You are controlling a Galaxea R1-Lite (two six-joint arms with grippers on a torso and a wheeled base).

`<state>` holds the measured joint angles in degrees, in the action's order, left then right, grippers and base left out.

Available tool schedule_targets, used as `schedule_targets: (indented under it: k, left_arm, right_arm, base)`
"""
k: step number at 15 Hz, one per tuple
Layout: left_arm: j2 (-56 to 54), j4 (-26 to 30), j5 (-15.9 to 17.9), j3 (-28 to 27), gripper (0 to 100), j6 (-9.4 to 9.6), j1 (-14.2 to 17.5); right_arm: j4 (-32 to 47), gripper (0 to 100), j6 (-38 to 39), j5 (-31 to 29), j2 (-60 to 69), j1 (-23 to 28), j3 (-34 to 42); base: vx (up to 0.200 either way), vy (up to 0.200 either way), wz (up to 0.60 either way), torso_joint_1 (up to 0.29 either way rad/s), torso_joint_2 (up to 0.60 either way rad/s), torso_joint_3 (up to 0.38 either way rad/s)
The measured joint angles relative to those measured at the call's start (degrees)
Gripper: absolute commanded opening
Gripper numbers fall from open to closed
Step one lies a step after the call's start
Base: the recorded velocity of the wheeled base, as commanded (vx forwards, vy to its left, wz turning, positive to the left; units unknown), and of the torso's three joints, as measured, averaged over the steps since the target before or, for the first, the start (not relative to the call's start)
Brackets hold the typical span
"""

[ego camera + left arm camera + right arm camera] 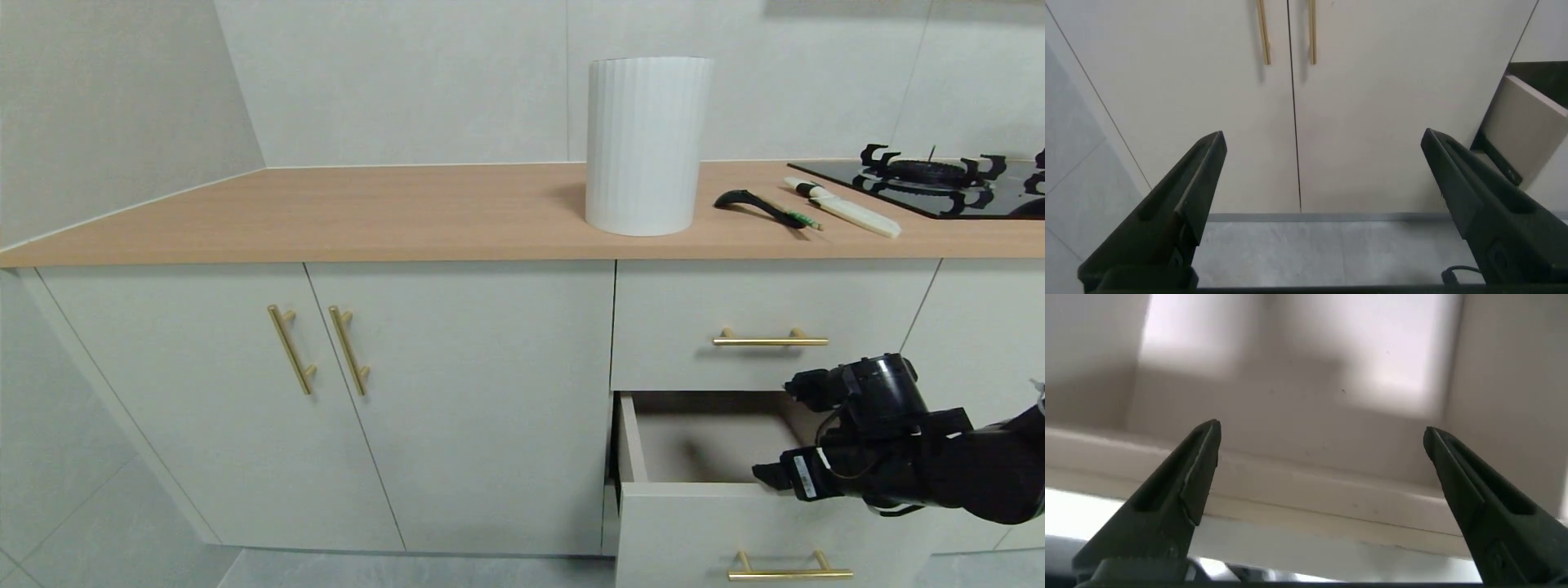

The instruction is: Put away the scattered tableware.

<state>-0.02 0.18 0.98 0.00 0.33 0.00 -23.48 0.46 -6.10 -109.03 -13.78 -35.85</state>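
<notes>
On the wooden counter lie a black-headed utensil with a green handle [767, 208] and a cream-handled utensil [845, 207], to the right of a tall white ribbed holder [645, 145]. Below them the second drawer [694, 490] stands pulled out, its inside bare as far as I see. My right gripper [788, 433] hangs open at the drawer's right front corner, its fingers [1180, 490] spread over the drawer's inside [1290, 416]. My left gripper [1323, 204] is open, low in front of the cabinet doors [1290, 98], with nothing between its fingers.
A black gas hob [939, 184] sits at the counter's right end. The top drawer [771, 327] is closed, with a brass handle. Two cabinet doors with brass handles [318, 351] fill the left half. Grey floor tiles [1315, 253] lie below.
</notes>
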Motion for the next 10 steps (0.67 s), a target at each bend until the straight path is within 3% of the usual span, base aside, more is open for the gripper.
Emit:
schedule_targets:
  k: [10]
  left_arm:
    - [0.0, 0.0, 0.0, 0.0, 100, 0.02, 0.0]
  right_arm:
    - [21.1, 100, -7.3, 0.7, 8.5, -4.8, 0.0]
  base:
    - [0.0, 0.0, 0.0, 0.0, 0.0, 0.0]
